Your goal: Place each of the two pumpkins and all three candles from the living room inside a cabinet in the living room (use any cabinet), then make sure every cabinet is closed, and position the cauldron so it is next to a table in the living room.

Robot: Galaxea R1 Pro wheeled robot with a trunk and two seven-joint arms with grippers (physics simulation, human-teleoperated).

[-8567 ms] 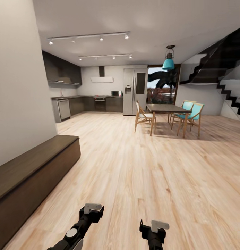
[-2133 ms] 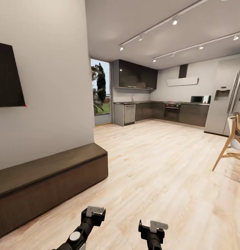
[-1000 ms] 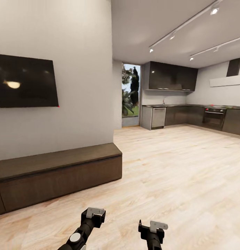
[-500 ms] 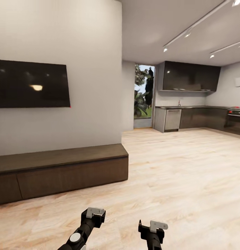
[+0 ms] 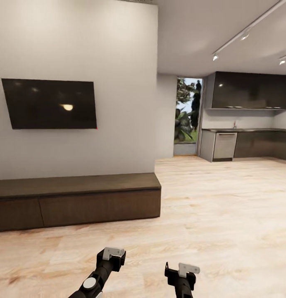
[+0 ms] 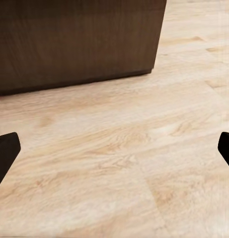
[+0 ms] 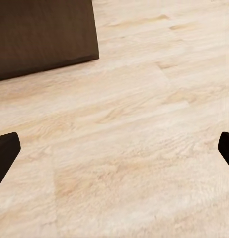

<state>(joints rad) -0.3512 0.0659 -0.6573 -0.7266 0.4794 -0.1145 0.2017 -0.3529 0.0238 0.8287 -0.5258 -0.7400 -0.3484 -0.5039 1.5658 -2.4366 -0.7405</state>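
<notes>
Both empty grippers, left (image 5: 111, 257) and right (image 5: 182, 275), spread wide before the long dark-brown wooden cabinet (image 5: 77, 198), whose corner risks a bump

A home, rendered in simulation: an open-plan living room running into a kitchen. A black TV screen (image 5: 52, 104) hangs on a plain white wall above a long low dark wooden cabinet (image 5: 77, 199), on pale plank flooring (image 5: 217, 223). Beyond are dark glossy kitchen units (image 5: 250, 91), a dishwasher (image 5: 225, 145), ceiling track lights (image 5: 242, 37) and a glass door (image 5: 187, 116) onto greenery
</notes>
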